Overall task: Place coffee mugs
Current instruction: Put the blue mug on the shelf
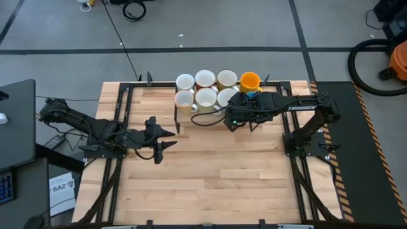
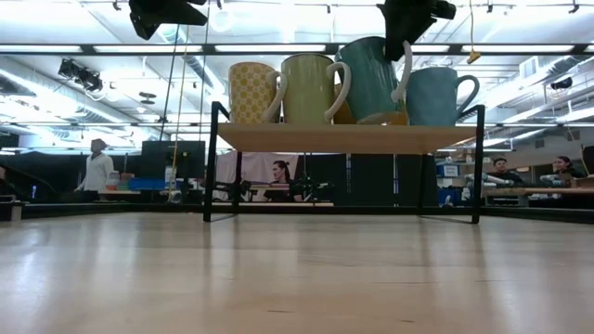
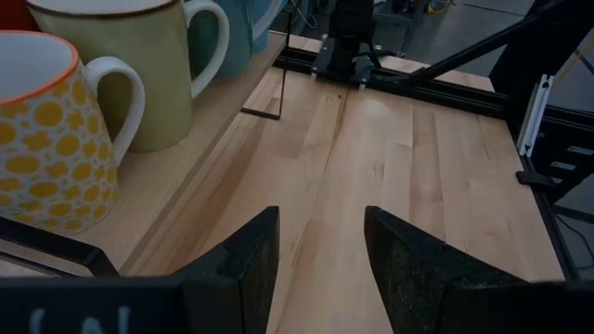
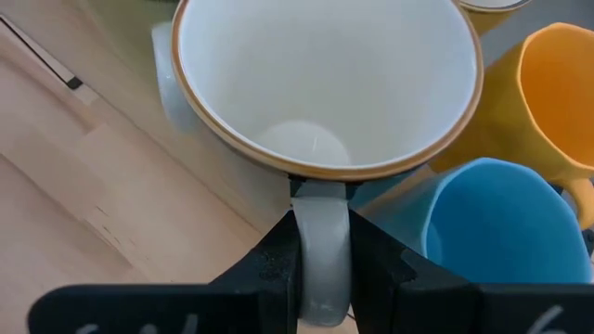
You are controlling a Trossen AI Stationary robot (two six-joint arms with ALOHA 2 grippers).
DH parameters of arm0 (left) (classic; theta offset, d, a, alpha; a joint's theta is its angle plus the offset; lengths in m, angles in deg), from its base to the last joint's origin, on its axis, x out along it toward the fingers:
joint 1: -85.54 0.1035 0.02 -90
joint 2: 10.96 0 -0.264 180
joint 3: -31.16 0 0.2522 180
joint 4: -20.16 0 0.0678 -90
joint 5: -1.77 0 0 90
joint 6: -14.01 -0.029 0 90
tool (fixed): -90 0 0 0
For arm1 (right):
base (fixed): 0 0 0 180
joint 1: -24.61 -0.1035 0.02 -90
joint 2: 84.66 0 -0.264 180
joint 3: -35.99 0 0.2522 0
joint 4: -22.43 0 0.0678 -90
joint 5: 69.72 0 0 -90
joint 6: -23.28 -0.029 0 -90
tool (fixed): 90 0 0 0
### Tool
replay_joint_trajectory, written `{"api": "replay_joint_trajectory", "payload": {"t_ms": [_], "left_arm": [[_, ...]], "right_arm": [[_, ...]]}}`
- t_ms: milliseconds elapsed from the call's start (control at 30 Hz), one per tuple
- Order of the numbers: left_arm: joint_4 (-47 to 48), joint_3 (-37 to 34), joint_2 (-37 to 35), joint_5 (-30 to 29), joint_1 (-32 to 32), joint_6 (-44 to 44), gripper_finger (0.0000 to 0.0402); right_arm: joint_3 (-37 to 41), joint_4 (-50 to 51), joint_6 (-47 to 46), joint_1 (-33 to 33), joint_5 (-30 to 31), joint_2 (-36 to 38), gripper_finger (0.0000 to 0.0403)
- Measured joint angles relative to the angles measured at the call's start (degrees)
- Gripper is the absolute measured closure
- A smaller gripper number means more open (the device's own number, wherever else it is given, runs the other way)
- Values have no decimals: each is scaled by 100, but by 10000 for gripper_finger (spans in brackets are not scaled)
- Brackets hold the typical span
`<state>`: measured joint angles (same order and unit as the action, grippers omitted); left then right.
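The mug (image 4: pixel 325 83) in play is white inside with a thin brown rim, and it sits tilted at the near right end of the rack (image 2: pixel 348 137), its handle (image 4: pixel 322 250) pinched between the two fingers of the right tool (image 4: pixel 322 264), which has closed narrowly on that loop and nothing else. From the low view the same mug (image 2: pixel 371 79) reads teal outside and leans against its neighbours, so I would judge it is not yet resting flat. It looks like glazed ceramic: stiff, fairly heavy for its size, slick, and likely to chip if knocked against the others, so the handle is the sensible hold, though a mug hung from its handle will want to swing. Just beside it are a light blue mug (image 4: pixel 506 223) and an orange mug (image 4: pixel 548 102), both close enough to be bumped. The rest of the mugs (image 1: pixel 205 89) stand packed in two rows on the rack at the far edge of the surface (image 1: pixel 210 172). A spotted yellow mug (image 3: pixel 51 139) and a pale green one (image 3: pixel 130 65) sit at the rack's left end. The left tool (image 3: pixel 320 264) hangs over bare wood well apart from the rack, fingers partly open and holding nothing.
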<state>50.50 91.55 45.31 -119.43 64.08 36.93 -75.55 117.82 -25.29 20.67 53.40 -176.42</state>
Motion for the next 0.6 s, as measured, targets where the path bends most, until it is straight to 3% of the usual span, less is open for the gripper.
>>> {"api": "replay_joint_trajectory", "payload": {"t_ms": [233, 600], "left_arm": [[2, 0, 0, 0, 0, 0, 235], [2, 0, 0, 0, -2, -4, 235]], "right_arm": [[25, -24, 0, 2, 3, 4, 330], [668, -370, 15, 7, 89, 15, 330]]}}
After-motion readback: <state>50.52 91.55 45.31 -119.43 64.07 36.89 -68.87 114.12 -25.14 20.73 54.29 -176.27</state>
